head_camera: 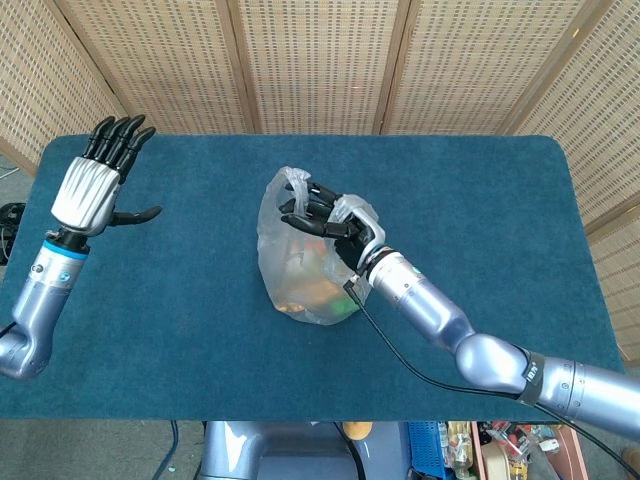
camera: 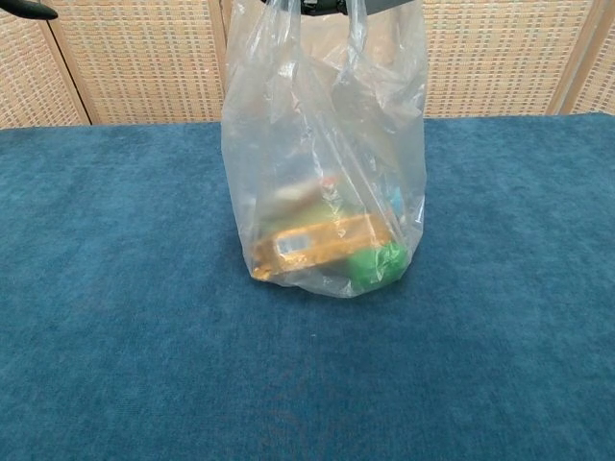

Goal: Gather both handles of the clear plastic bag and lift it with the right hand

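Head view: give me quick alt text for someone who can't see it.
The right hand grips the gathered handles of a clear plastic bag holding yellow and green items, mid-table on blue cloth. The left hand is raised open, fingers spread, at the table's far left.

Thin, glossy, crinkled clear plastic bag (camera: 322,144); matt blue napped cloth tabletop (camera: 115,288); woven cane screen (head_camera: 320,60) behind
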